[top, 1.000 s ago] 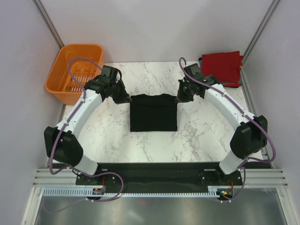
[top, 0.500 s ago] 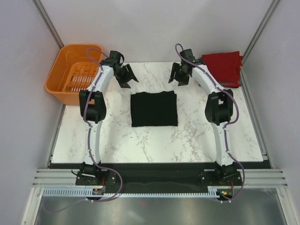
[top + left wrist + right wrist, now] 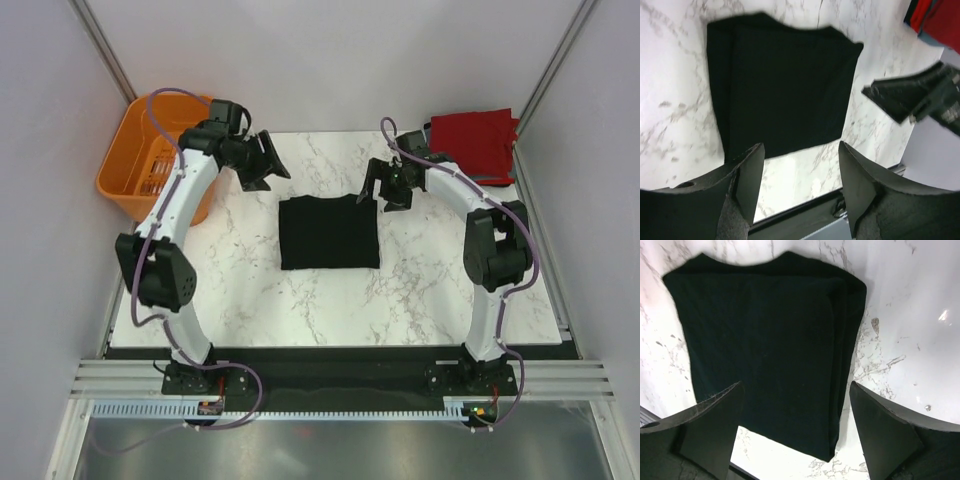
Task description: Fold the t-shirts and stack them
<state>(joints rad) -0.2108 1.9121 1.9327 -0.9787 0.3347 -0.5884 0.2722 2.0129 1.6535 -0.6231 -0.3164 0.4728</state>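
Note:
A black t-shirt (image 3: 328, 232) lies folded into a flat rectangle in the middle of the marble table (image 3: 250, 300). My left gripper (image 3: 267, 165) hovers off its far left corner, open and empty. My right gripper (image 3: 383, 193) hangs above its far right corner, open wide and holding nothing. From the left wrist the black t-shirt (image 3: 782, 90) lies beyond the open left gripper (image 3: 800, 150). From the right wrist the black t-shirt (image 3: 765, 340) fills the view under the open right gripper (image 3: 795, 387). A folded red t-shirt (image 3: 472, 140) rests on a grey-blue one (image 3: 497, 181) at the far right.
An orange plastic basket (image 3: 140, 190) stands off the table's far left corner, partly behind the left arm. Grey walls close in both sides. A black rail (image 3: 330, 360) runs along the near edge by the arm bases.
Both grippers, shut at the black t-shirt's far corners a second ago, have opened and let go. The t-shirt's far edge now lies flat.

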